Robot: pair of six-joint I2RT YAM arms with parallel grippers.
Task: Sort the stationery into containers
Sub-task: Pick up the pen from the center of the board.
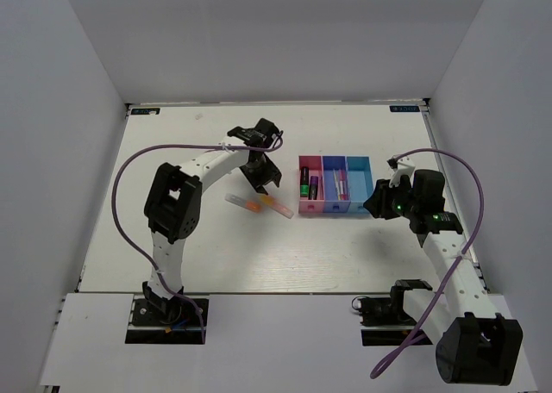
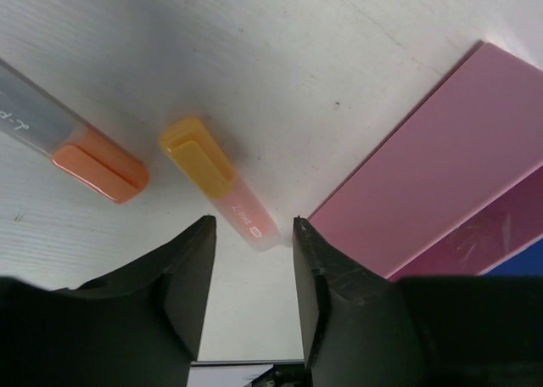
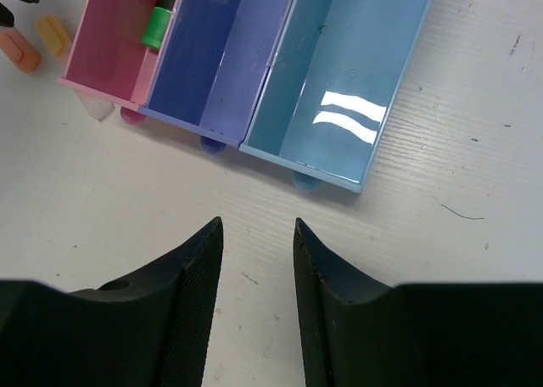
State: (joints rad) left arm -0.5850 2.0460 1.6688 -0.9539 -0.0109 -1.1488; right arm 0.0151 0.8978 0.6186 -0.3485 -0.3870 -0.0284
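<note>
The containers [image 1: 335, 186] stand mid-table as a joined row: pink bin [image 3: 110, 43], blue-purple bin [image 3: 212, 56], cyan bin [image 3: 348, 73]. A black-green marker [image 3: 161, 14] and a purple marker [image 1: 314, 186] lie in the pink bin, and thin pens [image 1: 339, 184] in the blue-purple one. Two highlighters lie on the table left of the bins, one yellow-capped [image 2: 216, 179], one orange-capped [image 2: 76, 145]. My left gripper [image 2: 254, 226] is open just above the yellow-capped highlighter's capped end, holding nothing. My right gripper [image 3: 257, 226] is open over bare table in front of the cyan bin.
The pink bin's outer wall [image 2: 441, 158] is close to my left gripper's right finger. White walls enclose the table on three sides. Purple cables [image 1: 129, 165] loop off both arms.
</note>
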